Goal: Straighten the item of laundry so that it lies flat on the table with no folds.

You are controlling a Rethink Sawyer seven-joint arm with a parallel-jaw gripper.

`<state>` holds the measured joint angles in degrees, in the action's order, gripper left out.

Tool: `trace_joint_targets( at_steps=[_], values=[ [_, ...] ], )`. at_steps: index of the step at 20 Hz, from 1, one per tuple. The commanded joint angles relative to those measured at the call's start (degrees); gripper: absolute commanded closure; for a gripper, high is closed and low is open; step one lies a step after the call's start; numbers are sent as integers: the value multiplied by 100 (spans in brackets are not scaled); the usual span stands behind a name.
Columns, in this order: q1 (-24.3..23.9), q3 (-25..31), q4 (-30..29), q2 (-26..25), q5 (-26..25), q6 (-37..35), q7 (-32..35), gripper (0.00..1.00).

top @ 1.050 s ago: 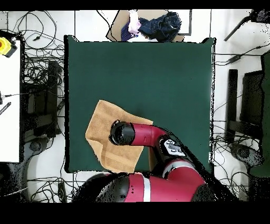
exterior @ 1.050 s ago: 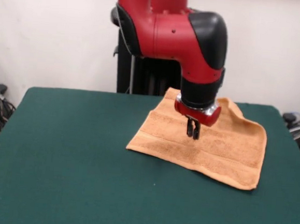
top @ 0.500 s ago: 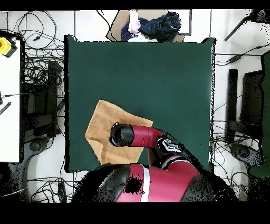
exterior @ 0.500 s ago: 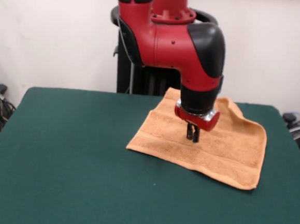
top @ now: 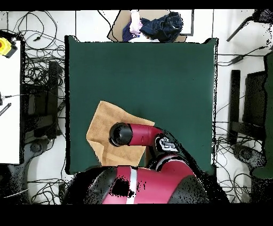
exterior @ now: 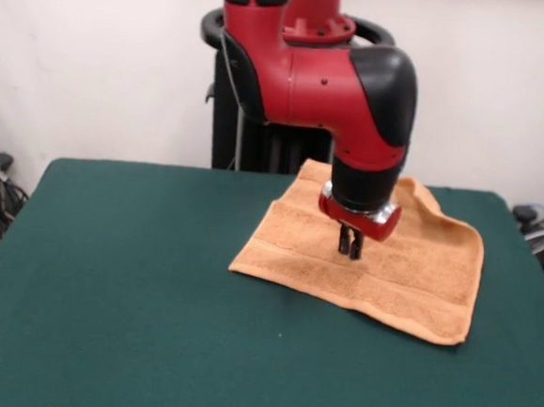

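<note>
**Claw above towel, towel not yet flat**

We see the towel [exterior: 371, 258] lying on the surface [exterior: 123, 305], toward the robot's side and close to one side edge. In the overhead view the towel [top: 101, 136] sits skewed to the surface's edges, and its corner nearest the robot reaches the surface's rim [top: 69, 96]. Most of it lies spread out. In the front view the far edge by the wall is rumpled and stands up a little, and a darker band crosses the cloth near the front edge; we cannot tell whether that is a woven stripe or a shallow crease.

The claw [exterior: 349, 244] hangs point-down over the middle of the towel, its two black fingers close together, a narrow gap at most, with nothing between them. We judge the tips to be just above the cloth or barely on it; the front view does not settle contact. In the overhead view the arm [top: 138, 134] hides the claw.

Our judgement: a central position suits pinning or a pinch of cloth, but the remaining fault is at the far edge, so a grip there, drawn outward, seems the more useful move. Risk: pinching mid-cloth could raise a new fold.
</note>
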<state>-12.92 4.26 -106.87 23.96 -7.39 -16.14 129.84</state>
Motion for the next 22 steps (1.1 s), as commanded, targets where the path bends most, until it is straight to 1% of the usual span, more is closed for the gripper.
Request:
trace_joint_targets(
  at_steps=[1,7,15,22],
  values=[
    [284,-515,1523,-1249,363,1333,1022,100],
    [203,-459,1782,-1361,403,1385,962,100],
    [53,-360,1809,-1071,339,897,838,100],
    [14,-385,1970,-892,312,519,778,100]
  ],
)
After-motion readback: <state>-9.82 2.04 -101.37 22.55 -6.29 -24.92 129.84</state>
